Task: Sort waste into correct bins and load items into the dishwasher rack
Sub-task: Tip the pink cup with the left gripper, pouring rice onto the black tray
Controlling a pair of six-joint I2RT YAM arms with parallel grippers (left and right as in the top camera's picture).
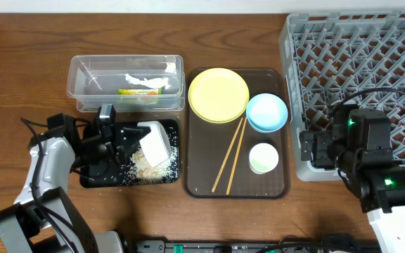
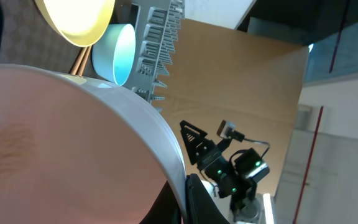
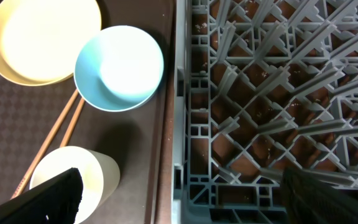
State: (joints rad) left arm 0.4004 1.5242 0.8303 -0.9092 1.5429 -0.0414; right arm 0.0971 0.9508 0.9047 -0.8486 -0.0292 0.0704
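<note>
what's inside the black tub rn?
Visible: rice scraps on the black tub floor. The white bowl, tilted in the left gripper, covers part of it and hides the floor beneath.

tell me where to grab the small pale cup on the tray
Pinch its rim from above, right fingers straddling the wall: the cup stands upright, mouth open. Take the edge toward the rack, away from the chopsticks.

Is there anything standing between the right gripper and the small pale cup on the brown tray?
The rack's side wall does. In the right wrist view the open right gripper hangs over the edge of the dishwasher rack, to the right of the small pale cup; the cup's mouth is uncovered.
</note>
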